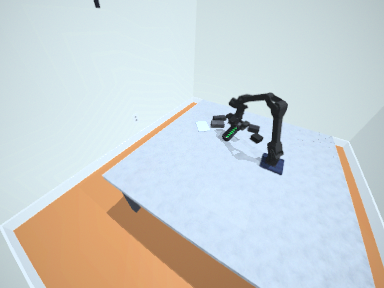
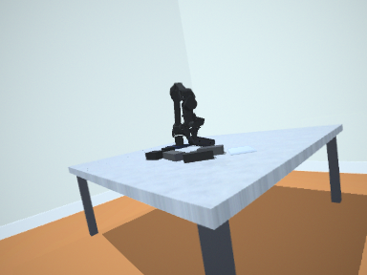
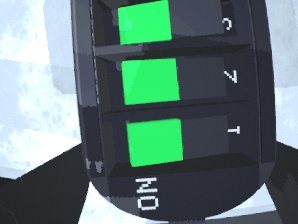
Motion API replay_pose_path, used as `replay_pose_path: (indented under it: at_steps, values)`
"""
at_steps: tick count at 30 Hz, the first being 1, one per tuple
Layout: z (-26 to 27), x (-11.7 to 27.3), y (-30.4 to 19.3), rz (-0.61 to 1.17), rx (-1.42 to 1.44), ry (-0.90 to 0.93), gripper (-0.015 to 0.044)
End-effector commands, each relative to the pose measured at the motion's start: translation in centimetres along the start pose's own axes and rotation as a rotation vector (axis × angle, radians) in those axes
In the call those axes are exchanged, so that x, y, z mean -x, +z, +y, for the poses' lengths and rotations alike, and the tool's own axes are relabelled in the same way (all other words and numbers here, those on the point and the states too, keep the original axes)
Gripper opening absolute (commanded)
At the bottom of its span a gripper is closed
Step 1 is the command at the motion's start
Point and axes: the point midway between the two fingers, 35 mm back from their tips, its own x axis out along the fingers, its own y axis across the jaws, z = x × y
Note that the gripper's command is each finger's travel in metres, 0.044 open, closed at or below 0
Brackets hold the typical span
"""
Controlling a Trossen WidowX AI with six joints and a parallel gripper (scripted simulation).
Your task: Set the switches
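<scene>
The dark grey controller unit [image 1: 233,133] [image 2: 205,141] [image 3: 195,200] has its switch side facing the wrist camera. The wrist view shows switches 1, 2 and part of 3, with green halves on the left and dark halves on the right, and "ON" printed near the end. Which ends are pressed is hard to tell. My gripper [image 1: 235,124] [image 3: 176,151] is shut on the unit near its switch 1 end, one finger against each long side. In the exterior view the unit looks nearly level; whether it touches the bench is unclear. The underside label is hidden.
Dark modules [image 1: 217,124] [image 2: 198,157] lie on one side of the unit, and more modules [image 1: 257,137] [image 2: 154,155] on the other, near the arm's base [image 1: 272,164]. A white flat piece [image 1: 202,126] [image 2: 242,150] lies beyond the first ones.
</scene>
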Motion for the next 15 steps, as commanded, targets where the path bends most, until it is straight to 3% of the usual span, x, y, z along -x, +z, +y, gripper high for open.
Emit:
replay_pose_path:
  at_steps: [1, 15]
  values:
    - [0.33, -0.94, 0.69, -0.02, 0.019, 0.021, 0.0338]
    - [0.35, -1.93, 0.26, -0.02, 0.019, 0.021, 0.0338]
